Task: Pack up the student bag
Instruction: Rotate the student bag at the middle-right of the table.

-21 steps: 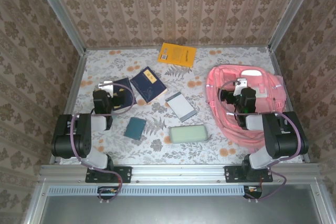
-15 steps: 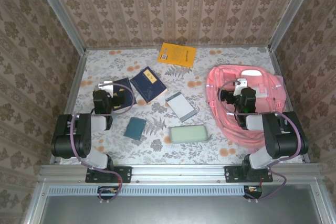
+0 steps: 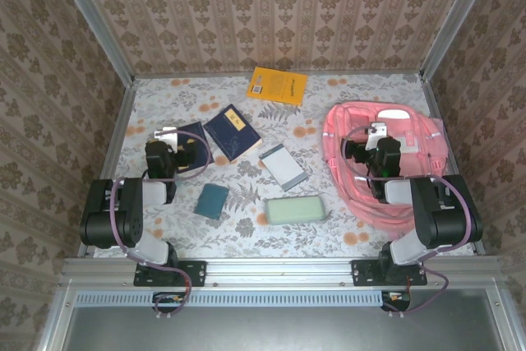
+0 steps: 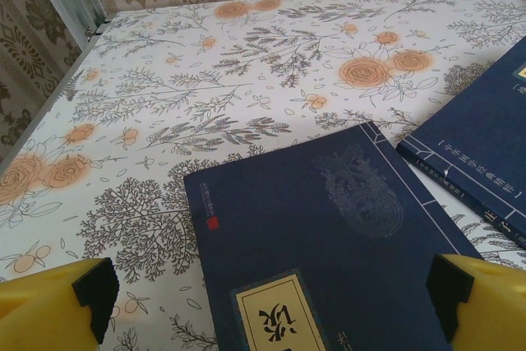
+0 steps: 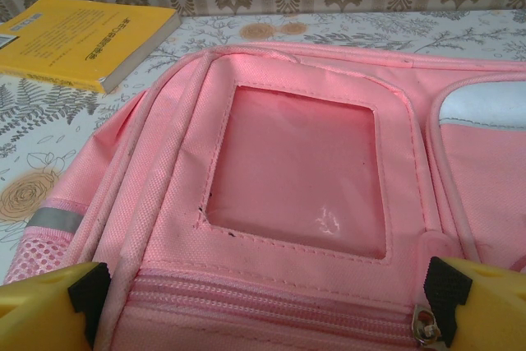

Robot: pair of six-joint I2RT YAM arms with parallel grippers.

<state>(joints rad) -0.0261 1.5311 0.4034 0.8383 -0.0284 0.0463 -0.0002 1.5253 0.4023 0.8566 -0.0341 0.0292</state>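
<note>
Writing: first dark blue book (image 4: 329, 244) has a cream label with Chinese characters, cut off by the frame edge; the spine print on the yellow book (image 5: 82, 34) is too small to read.
Count: two dark blue books, counting the second dark blue book (image 4: 485, 145); one yellow book; one teal notebook (image 3: 213, 200); one pale green case (image 3: 294, 209).
Student bag (image 5: 296, 170): lies flat at the table's right side, window pocket up.
Left gripper (image 4: 263, 302): jaws fully spread, nothing held, over the first dark blue book.
Right gripper (image 5: 263, 302): jaws fully spread, nothing held, over the student bag.

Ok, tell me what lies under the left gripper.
A dark blue book lies flat on the flowered table beneath the open left gripper, a second blue book beside it. The tabletop under the books is covered.
</note>
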